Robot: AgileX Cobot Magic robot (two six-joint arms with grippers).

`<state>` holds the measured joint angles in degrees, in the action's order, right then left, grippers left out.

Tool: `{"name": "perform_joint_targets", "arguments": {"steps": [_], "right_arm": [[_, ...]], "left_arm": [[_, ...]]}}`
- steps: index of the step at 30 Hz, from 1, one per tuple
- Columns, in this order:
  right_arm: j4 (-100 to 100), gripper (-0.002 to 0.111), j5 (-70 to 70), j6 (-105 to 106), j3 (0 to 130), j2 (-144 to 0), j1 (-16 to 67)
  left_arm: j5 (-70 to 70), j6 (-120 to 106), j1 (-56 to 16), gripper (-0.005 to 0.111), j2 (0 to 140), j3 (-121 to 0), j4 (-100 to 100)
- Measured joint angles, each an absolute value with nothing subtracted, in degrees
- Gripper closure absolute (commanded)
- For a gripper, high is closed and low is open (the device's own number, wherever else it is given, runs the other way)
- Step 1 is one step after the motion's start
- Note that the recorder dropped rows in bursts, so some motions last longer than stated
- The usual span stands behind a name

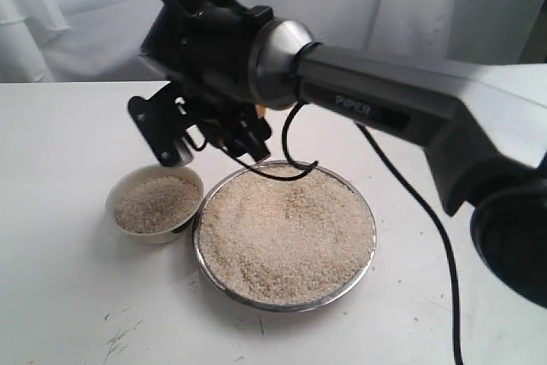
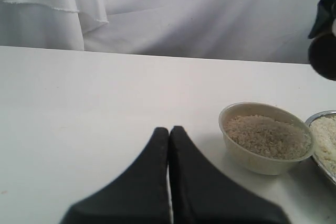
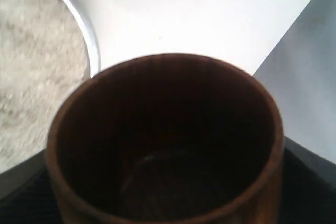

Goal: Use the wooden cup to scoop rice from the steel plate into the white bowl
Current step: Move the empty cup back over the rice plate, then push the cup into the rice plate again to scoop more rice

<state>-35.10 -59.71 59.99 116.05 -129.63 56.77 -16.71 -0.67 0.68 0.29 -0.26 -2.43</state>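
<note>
The steel plate (image 1: pixel 282 304) lies mid-table, heaped with rice (image 1: pixel 286 232). Left of it and touching stands the white bowl (image 1: pixel 120 191), also full of rice (image 1: pixel 156 203). My right gripper (image 1: pixel 231 138) hangs above the gap between bowl and plate, reached across from the right. It is shut on the wooden cup (image 3: pixel 168 145), whose dark inside shows no rice; the plate's rim (image 3: pixel 86 30) lies just beyond the cup. My left gripper (image 2: pixel 169 129) is shut on nothing, high over bare table, with the bowl (image 2: pixel 262 163) a short way off to one side.
A black cable (image 1: pixel 427 220) trails from the right arm (image 1: pixel 385 108) down across the white table (image 1: pixel 60 297) beside the plate. White cloth (image 2: pixel 184 9) hangs behind the table. The table's surface shows a few scuff marks near the front.
</note>
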Motion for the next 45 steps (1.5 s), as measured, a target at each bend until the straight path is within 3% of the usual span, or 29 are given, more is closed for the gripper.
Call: {"name": "perform_joint_targets", "arguments": {"steps": [9,20,33,45], "right_arm": [[-35.10,0.108,-69.51,61.76,114.29,-128.83,52.08],[-43.62,0.108,-69.77,64.27,99.22,-128.83,51.93],[-49.23,0.108,-68.74,69.96,90.16,-128.68,53.64],[-42.25,0.108,-62.39,76.90,88.39,-129.24,53.64]], "left_arm": [[-16.71,-0.67,0.68,0.107,0.29,-0.26,-2.43],[-16.71,-0.67,0.68,0.107,0.29,-0.26,-2.43],[-16.71,-0.67,0.68,0.107,0.29,-0.26,-2.43],[-16.71,-0.67,0.68,0.107,0.29,-0.26,-2.43]]}}
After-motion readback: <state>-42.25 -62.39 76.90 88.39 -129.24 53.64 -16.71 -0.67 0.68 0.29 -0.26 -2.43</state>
